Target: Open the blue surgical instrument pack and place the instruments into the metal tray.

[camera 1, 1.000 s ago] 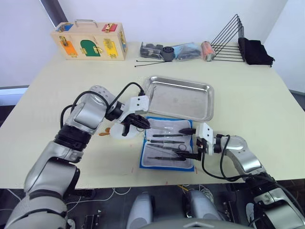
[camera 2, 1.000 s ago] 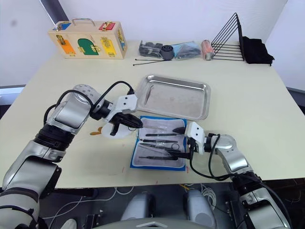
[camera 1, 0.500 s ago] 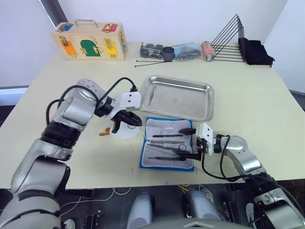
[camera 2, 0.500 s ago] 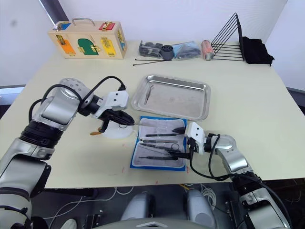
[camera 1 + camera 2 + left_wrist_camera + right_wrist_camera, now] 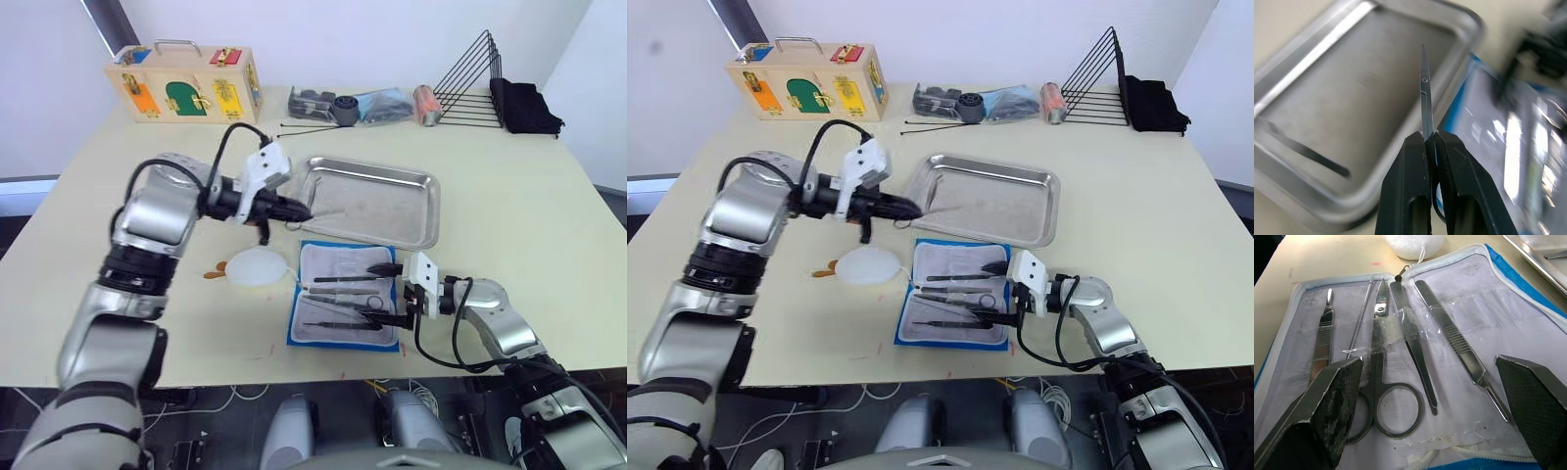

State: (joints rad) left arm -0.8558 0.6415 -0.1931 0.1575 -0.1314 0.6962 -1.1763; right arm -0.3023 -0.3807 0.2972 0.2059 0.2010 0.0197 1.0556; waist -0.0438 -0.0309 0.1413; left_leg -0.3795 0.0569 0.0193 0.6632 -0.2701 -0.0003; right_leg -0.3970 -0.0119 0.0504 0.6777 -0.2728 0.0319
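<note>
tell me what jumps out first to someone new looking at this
The left gripper holds thin scissors over the near-left corner of the metal tray. In front of the tray, the blue surgical instrument pack lies open with instruments inside, the open right gripper at its right edge.

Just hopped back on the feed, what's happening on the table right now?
The left gripper is shut on a pair of small scissors, holding them over the near-left part of the metal tray, which already holds one thin instrument. The blue surgical instrument pack lies open in front of the tray with several instruments in its lining. The right gripper is open at the pack's right edge.
</note>
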